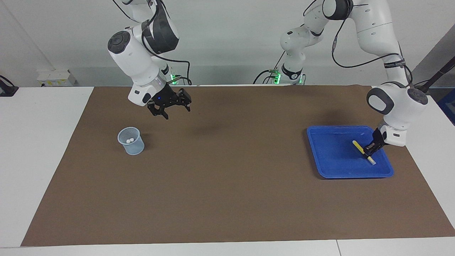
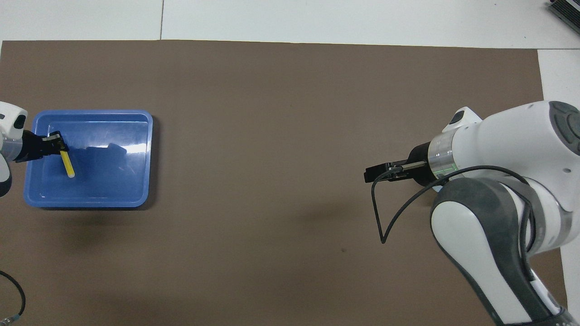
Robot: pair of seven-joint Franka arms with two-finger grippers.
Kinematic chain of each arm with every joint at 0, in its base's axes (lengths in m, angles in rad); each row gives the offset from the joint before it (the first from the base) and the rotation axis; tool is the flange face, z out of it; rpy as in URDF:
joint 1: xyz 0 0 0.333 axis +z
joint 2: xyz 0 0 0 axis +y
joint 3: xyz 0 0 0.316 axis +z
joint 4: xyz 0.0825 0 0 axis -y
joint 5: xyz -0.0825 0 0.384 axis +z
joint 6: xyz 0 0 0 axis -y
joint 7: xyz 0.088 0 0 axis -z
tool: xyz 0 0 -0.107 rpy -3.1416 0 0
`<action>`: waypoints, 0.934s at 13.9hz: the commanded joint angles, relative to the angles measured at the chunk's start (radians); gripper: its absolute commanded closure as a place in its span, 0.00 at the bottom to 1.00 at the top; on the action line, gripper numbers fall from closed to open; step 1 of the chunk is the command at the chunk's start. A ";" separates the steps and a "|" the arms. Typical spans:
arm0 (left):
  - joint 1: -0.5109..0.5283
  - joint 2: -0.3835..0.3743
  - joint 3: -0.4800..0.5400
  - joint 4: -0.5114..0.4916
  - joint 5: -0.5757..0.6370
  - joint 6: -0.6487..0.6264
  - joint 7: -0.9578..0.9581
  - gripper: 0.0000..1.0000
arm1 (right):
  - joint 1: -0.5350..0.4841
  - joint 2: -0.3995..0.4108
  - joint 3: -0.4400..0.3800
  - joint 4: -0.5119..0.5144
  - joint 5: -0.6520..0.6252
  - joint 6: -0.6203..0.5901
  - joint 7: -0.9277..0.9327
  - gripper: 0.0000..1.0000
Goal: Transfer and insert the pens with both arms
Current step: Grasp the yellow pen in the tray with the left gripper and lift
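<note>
The yellow pen (image 1: 358, 146) lies slanted in the blue tray (image 1: 330, 156) at the left arm's end of the table. My left gripper (image 1: 368, 152) is low in the tray and shut on this pen. The left gripper (image 2: 56, 142) holds the yellow pen (image 2: 68, 164) near its middle. A clear cup (image 1: 131, 141) stands at the right arm's end, with two whitish pen caps (image 1: 129, 140) showing inside. My right gripper (image 1: 172, 110) hangs open and empty over the brown mat, off to the side of the cup. Overhead, the right gripper (image 2: 378, 173) points toward the table's middle, and the arm covers the cup.
A brown mat (image 1: 227, 185) covers most of the white table. The blue tray (image 2: 136, 136) holds only the yellow pen. A loose black cable (image 2: 385, 217) loops down from the right wrist.
</note>
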 commanded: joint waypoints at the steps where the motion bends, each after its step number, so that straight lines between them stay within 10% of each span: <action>1: -0.043 -0.023 0.007 0.088 0.008 -0.154 -0.122 1.00 | 0.046 -0.023 0.006 -0.032 0.049 0.058 0.134 0.00; 13: -0.152 -0.245 -0.006 0.112 -0.145 -0.436 -0.659 1.00 | 0.115 -0.048 0.006 -0.145 0.434 0.300 0.296 0.00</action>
